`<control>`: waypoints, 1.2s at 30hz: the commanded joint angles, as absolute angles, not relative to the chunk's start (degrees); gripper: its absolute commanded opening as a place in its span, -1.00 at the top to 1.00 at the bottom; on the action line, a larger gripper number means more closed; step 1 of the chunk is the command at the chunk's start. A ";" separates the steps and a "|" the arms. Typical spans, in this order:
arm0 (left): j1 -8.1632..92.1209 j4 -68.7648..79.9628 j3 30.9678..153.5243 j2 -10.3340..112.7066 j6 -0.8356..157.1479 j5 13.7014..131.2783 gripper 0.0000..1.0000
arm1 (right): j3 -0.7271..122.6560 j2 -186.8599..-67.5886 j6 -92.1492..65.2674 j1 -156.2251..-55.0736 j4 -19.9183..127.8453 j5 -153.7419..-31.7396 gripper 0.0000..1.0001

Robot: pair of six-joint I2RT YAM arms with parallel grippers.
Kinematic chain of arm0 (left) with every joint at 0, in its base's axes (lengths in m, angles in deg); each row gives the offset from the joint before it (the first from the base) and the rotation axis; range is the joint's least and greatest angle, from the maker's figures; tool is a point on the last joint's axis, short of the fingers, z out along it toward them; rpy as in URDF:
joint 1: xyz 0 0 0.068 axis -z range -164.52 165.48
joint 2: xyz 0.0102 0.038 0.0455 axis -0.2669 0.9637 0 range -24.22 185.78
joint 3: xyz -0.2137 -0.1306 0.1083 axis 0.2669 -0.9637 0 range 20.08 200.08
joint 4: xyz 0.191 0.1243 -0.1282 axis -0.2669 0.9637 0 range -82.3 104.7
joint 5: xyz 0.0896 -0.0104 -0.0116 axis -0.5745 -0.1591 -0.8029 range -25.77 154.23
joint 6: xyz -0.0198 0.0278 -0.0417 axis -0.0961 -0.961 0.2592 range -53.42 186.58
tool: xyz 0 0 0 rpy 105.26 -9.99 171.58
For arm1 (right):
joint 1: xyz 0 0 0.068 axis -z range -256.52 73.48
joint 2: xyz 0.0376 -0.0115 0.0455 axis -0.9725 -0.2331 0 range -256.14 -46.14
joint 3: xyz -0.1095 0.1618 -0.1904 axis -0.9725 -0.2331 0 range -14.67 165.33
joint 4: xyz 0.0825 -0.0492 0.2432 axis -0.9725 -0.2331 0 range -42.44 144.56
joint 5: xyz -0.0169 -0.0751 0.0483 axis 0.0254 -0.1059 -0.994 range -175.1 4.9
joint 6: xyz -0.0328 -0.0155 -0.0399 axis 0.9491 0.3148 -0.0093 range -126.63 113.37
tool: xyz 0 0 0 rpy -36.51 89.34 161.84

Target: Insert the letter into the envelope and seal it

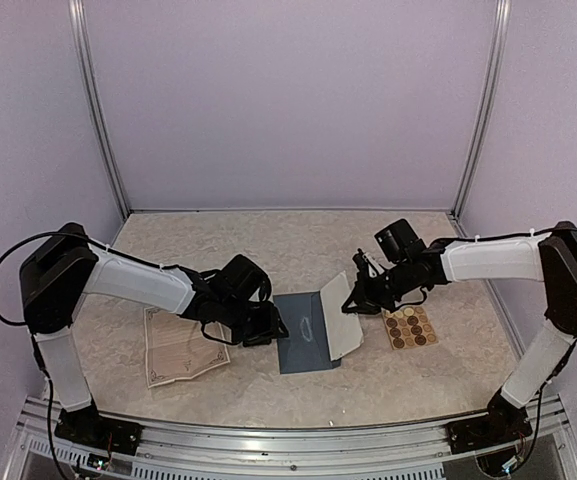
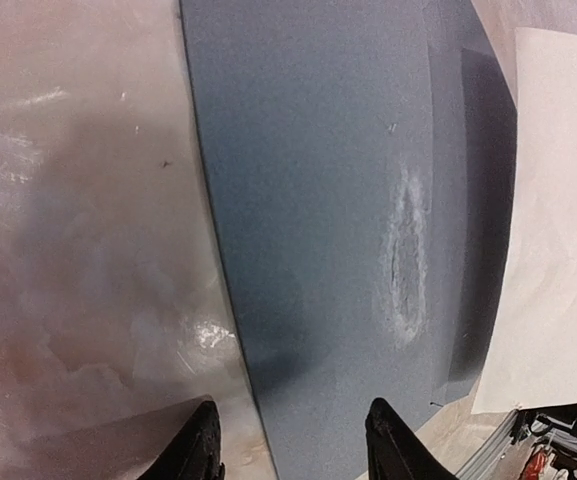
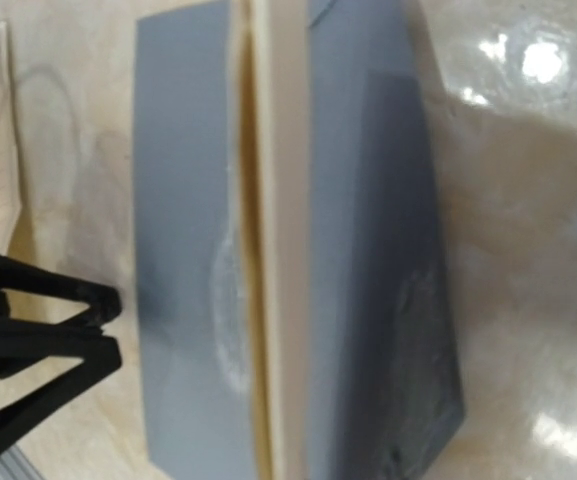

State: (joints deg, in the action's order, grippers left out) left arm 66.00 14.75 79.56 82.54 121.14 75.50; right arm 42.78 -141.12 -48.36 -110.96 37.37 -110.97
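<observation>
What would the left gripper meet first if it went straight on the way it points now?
Most likely the blue envelope, lying flat directly ahead of the left gripper, whose fingers straddle its near edge. The pale raised flap comes only after that. Depth is hard to judge.

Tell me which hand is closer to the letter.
Left. The left hand is right beside the letter, over the nearest edge of the envelope. The right hand is on the envelope's far side, at its raised flap.
</observation>
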 commanded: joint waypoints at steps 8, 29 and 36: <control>65.27 16.41 82.05 86.96 117.84 75.57 0.24 | 42.93 -146.00 -46.96 -108.97 39.96 -110.46 1.00; 65.14 20.59 83.94 88.89 115.71 74.99 0.29 | 47.51 -154.27 -45.78 -108.75 40.41 -112.96 1.00; 65.00 20.75 84.41 89.51 115.44 75.05 0.29 | 48.04 -155.15 -45.30 -108.82 41.43 -114.59 1.00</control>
